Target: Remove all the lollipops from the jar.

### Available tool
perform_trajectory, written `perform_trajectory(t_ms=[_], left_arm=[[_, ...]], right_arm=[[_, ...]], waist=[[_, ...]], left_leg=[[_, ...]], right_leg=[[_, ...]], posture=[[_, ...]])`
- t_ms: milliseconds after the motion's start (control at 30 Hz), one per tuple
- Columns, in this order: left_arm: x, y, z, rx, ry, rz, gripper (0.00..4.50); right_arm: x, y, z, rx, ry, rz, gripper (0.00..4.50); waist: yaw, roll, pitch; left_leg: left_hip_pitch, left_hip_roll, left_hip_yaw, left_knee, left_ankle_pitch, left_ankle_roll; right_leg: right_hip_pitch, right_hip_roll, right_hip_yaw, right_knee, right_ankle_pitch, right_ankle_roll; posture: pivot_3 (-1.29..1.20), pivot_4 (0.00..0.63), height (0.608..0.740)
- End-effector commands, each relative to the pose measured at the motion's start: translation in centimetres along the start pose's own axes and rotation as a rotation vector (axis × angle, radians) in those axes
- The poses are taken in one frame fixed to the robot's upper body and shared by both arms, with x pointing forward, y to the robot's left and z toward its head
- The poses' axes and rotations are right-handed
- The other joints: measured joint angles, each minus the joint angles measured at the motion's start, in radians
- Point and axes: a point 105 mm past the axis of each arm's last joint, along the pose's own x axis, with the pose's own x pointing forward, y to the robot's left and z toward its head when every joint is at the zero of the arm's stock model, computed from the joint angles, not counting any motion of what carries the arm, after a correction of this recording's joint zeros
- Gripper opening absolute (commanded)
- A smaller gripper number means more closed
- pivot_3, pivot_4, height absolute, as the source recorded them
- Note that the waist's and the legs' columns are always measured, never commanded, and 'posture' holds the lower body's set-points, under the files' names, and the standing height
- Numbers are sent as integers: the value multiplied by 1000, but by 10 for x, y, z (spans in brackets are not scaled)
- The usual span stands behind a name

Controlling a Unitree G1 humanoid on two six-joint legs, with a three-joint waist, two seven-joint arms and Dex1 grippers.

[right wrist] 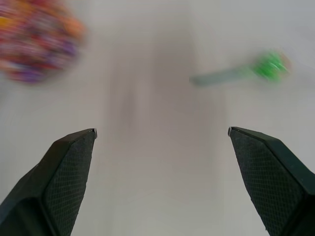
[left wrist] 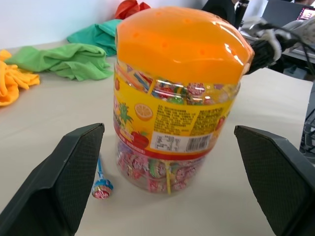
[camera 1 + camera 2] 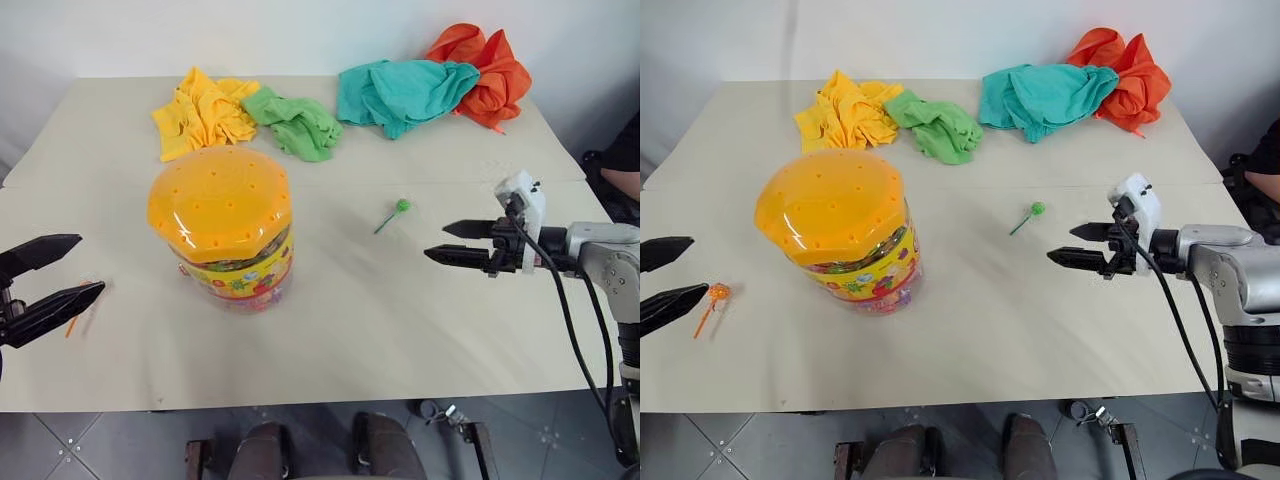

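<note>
Standing on the beige table [image 3: 420,330], the jar [image 3: 228,235] sits left of centre between the two arms, its domed orange lid [image 3: 220,200] on and wrapped candies showing through the clear wall above and below the yellow-red label band. Three lollipops lie out on the tabletop. The green-stick lollipop [image 3: 394,214] rests to the right of the jar, well apart from it and just beyond the right gripper [image 3: 445,242], whose black fingers stand spread wide and empty, pointing across toward the jar; the candy is near those tips but not between them. The orange-stick lollipop [image 3: 712,303] lies at the left edge, just beside the lower finger of the left gripper [image 3: 665,278], which is also spread wide and holds nothing. In the left wrist view the blue-stick lollipop [image 2: 101,183] lies at the foot of the jar, close to the wall, partly behind one finger. Along the far side are crumpled cloths: yellow [image 3: 200,112], green [image 3: 298,122], teal [image 3: 402,92] and orange [image 3: 482,72].
</note>
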Motion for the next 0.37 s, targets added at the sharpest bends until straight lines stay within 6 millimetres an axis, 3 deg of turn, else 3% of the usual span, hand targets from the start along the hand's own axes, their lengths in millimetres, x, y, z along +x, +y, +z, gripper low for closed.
perform_trajectory(t_ms=[33, 200, 367], left_arm=[[-7, 2, -2, 10, 29, 7, 4500], [-20, 7, -12, 0, 80, 31, 4500], [-28, 11, -15, 21, 87, 61, 4500]], right_arm=[[-11, 29, 11, -215, -54, 199, 4481], [-13, 21, -20, -294, 59, 228, 4481], [-11, 13, -25, -275, 36, 186, 4481]], waist=[[0, 0, 0], [-1, 0, 0], [-1, 0, 0]], left_leg=[[0, 0, 0, 0, 0, 0], [0, -1, 1, 0, 0, 0], [1, 1, 1, 1, 0, 0]], right_leg=[[0, 0, 0, 0, 0, 0], [1, 0, 0, -1, 0, 0], [1, 0, 0, 0, 0, 0]], posture=[[0, 150, 740], [0, 150, 740], [0, 150, 740]])
